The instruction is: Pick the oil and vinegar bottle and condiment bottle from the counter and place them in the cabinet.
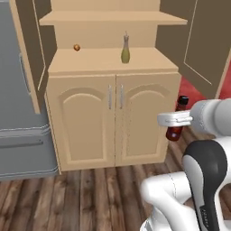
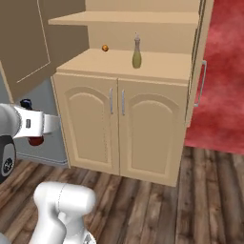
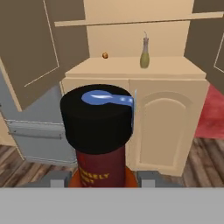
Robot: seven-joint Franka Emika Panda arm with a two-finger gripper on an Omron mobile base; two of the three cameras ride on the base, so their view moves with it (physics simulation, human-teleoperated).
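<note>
Gripper [image 3: 103, 181] is pinching the condiment bottle [image 3: 97, 135], holding it upright in front of the cabinet [image 1: 113, 122]. Oil and vinegar bottle [image 1: 125, 49] is standing on the cabinet shelf.

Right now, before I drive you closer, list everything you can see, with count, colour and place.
oil and vinegar bottle: one, olive green, upright on the cabinet's lower open shelf.
small round object: one, orange-brown, same shelf, left of that bottle, apart from it.
cabinet: one, light tan, two closed arched doors.
fridge: one, grey, left of the cabinet.
floor: dark wood planks.
wall: one, red, right of the cabinet.
condiment bottle: one, red-brown, black cap, in the hand.
hand: one, white, shut on the condiment bottle.
</note>
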